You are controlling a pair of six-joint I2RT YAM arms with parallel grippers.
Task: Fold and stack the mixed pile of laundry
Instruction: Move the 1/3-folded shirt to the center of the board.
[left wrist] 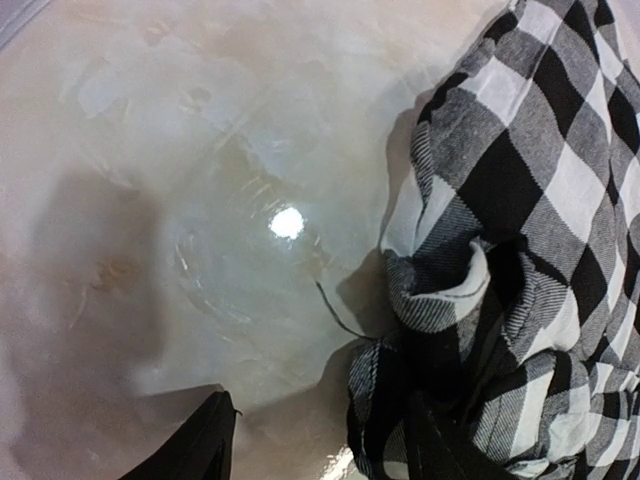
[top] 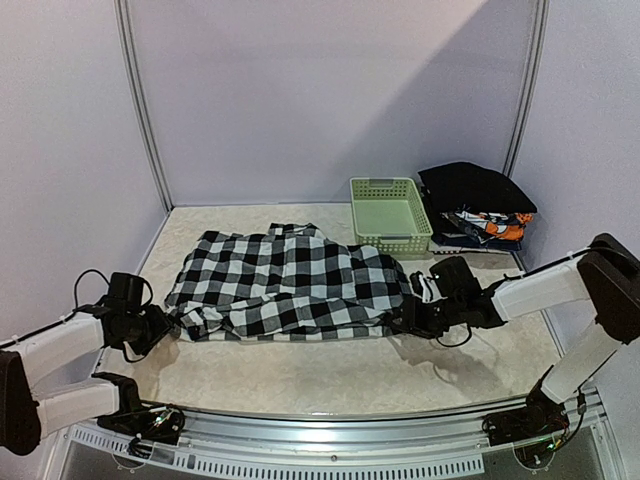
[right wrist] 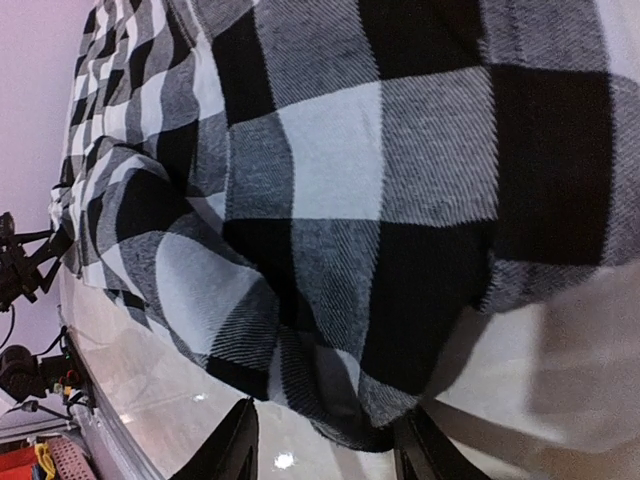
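1. fingers (left wrist: 200, 450) of the left gripper (left wrist: 322, 415) stand partly apart, low over the table (left wrist: 200, 200). one finger has bare tabletop beside it and the other sits against the bunched left edge of the checked shirt (left wrist: 520, 250). the cloth is not clamped.
2. fingers (right wrist: 235, 450) of the right gripper (right wrist: 325, 425) are likewise partly apart. a rounded fold of the shirt's near hem droops into the gap. it touches one finger and leaves a slit of table beside the other, so nothing is pinched.
3. the shirt lies spread across the middle of the table, its long side running left to right, rumpled along the near edge. the left gripper is at its near left corner and the right gripper at its near right corner.
4. the left arm (top: 60, 345) and the right arm (top: 540, 290) reach in low from either side.
5. a pale green basket (top: 388, 243) stands just beyond the shirt's far right corner. i cannot tell whether the two touch.
6. right of the basket, by the right wall, is a stack of folded garments. a black cloth (top: 475, 185) lies on top, with orange-blue-white printed pieces (top: 495, 225) beneath it.
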